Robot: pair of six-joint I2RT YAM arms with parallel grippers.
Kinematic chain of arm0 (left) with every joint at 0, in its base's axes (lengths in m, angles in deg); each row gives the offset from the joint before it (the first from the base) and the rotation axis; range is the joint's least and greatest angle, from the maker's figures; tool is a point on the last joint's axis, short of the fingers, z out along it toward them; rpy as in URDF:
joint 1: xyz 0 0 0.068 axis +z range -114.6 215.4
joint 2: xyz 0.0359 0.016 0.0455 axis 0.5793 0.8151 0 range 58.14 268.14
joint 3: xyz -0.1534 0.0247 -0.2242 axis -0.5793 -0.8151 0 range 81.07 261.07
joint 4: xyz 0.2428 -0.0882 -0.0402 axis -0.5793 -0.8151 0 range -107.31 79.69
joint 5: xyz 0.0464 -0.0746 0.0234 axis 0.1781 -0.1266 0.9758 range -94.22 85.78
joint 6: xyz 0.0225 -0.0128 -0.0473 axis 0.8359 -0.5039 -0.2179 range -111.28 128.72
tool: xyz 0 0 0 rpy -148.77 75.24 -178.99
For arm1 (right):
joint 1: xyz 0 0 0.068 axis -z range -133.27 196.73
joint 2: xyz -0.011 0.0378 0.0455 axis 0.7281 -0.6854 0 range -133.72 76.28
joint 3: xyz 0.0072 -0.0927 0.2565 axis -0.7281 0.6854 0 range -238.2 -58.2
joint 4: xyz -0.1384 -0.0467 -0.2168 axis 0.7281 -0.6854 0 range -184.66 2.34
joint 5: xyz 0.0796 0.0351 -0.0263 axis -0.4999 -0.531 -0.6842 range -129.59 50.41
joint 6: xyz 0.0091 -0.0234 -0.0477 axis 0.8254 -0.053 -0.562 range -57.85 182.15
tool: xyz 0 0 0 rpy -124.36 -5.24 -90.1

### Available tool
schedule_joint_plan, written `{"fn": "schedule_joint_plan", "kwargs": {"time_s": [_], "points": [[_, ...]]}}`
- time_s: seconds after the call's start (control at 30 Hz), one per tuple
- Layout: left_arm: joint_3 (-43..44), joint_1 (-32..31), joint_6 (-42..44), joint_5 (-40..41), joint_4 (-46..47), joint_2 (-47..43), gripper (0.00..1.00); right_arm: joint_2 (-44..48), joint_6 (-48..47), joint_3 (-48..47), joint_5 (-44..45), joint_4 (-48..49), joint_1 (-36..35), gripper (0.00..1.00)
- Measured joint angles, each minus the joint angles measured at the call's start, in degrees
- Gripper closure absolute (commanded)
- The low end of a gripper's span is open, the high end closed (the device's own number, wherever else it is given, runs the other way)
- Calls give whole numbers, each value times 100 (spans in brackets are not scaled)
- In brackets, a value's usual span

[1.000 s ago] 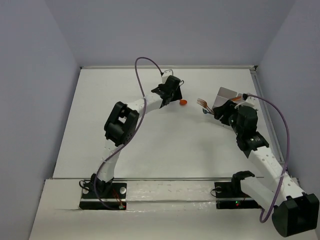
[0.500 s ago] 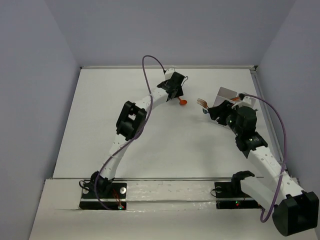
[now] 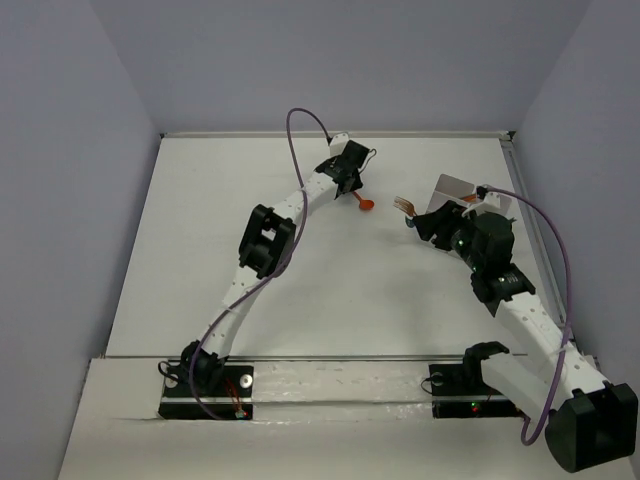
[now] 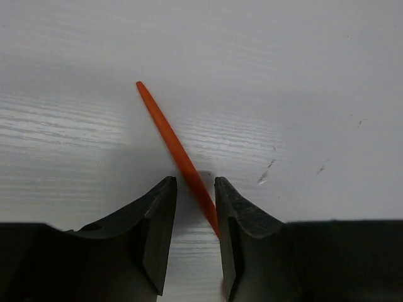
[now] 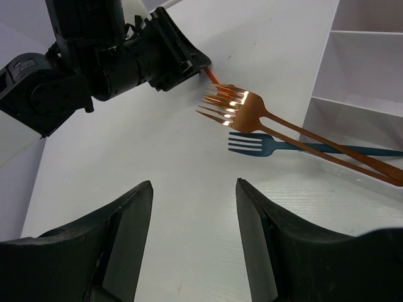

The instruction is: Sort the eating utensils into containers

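An orange spoon (image 3: 366, 205) lies on the white table at the far middle. In the left wrist view its thin orange handle (image 4: 170, 138) runs between my left gripper's fingers and touches the right finger. The left gripper (image 4: 194, 182) (image 3: 351, 188) is low over it with its jaws narrowly apart. Two copper forks (image 5: 236, 107) and a teal fork (image 5: 252, 143) lean out of the white divided tray (image 5: 365, 63) (image 3: 458, 187). My right gripper (image 5: 194, 182) (image 3: 428, 222) is partly open and empty, just short of the forks.
The left arm's black gripper body (image 5: 170, 53) shows beyond the forks in the right wrist view. A metal rail (image 3: 530, 220) runs along the table's right edge, close behind the tray. The purple cables arch above both arms.
The left arm has stretched farther forward and brought its gripper down over the orange spoon's handle. The right gripper has shifted slightly left. The utensils have not moved.
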Motion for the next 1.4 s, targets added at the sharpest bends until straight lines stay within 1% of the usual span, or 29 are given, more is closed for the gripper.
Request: {"fn": "schedule_joint_plan", "kwargs": {"time_s": [0.17, 0.3, 0.37, 0.43, 0.7, 0.77, 0.8, 0.83, 0.87, 1.03, 1.1, 1.13, 1.17, 1.2, 1.33, 1.4], "points": [[-52, 28, 186, 197, 0, 0, 66, 0, 44, 2, -79, 4, 0, 39], [-92, 28, 426, 437, -4, 0, 69, 0, 70, 2, -149, 4, 0, 39], [-111, 28, 503, 553, -4, 0, 68, 0, 81, 2, -168, 7, 0, 39], [-149, 28, 629, 706, 4, -2, 66, 0, 81, 2, -181, 9, 0, 39], [-350, 28, 933, 997, 85, -79, 65, 0, 83, 46, -245, 42, 0, 39], [-529, 31, 988, 994, 175, -173, 73, 0, 83, 46, -271, 46, 0, 39], [-675, 33, 1003, 990, 275, -243, 78, -2, 83, 46, -286, 46, 0, 39], [-813, 35, 1014, 988, 348, -310, 88, -9, 79, 46, -313, 48, 0, 37], [-994, 42, 1043, 970, 402, -420, 94, -13, 76, 46, -332, 48, 0, 36], [-2149, 57, 1045, 831, 911, -1067, 94, -179, 22, 46, -483, 48, -4, 30], [-2949, 79, 975, 691, 1246, -1530, 94, -234, -33, 46, -588, 50, -35, 25], [-3434, 94, 916, 634, 1412, -1797, 94, -245, -57, 46, -627, 48, -44, 24], [-3630, 96, 896, 614, 1419, -1945, 94, -262, -79, 46, -699, 48, -76, 24], [-4063, 96, 839, 518, 1631, -2225, 94, -278, -101, 44, -723, 50, -118, 23], [-5379, 120, 560, 238, 2188, -3110, 94, -476, -264, 17, -791, 87, -531, 22], [-5836, 131, 404, 120, 2459, -3519, 94, -605, -385, -44, -778, 74, -874, 22]]}}
